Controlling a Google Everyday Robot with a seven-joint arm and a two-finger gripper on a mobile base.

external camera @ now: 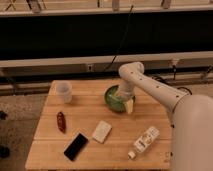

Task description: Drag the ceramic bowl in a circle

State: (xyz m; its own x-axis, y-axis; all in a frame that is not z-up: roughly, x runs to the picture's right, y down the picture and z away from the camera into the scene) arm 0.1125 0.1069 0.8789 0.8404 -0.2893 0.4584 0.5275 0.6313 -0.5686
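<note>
At the back right of the light wooden table (115, 150), the glossy green ceramic bowl (114, 99) sits beneath the white arm's gripper (127, 104), which reaches down at its right rim; whether it grips cannot be told. A translucent plastic cup (63, 92) stands well left.

Arm: single, white, entering from the lower right, upper link rising leftward to a rounded elbow joint, forearm turned straight down. Gripper (126, 104): at the arm's lower end, pointing downward, low over the counter's far middle part.
</note>
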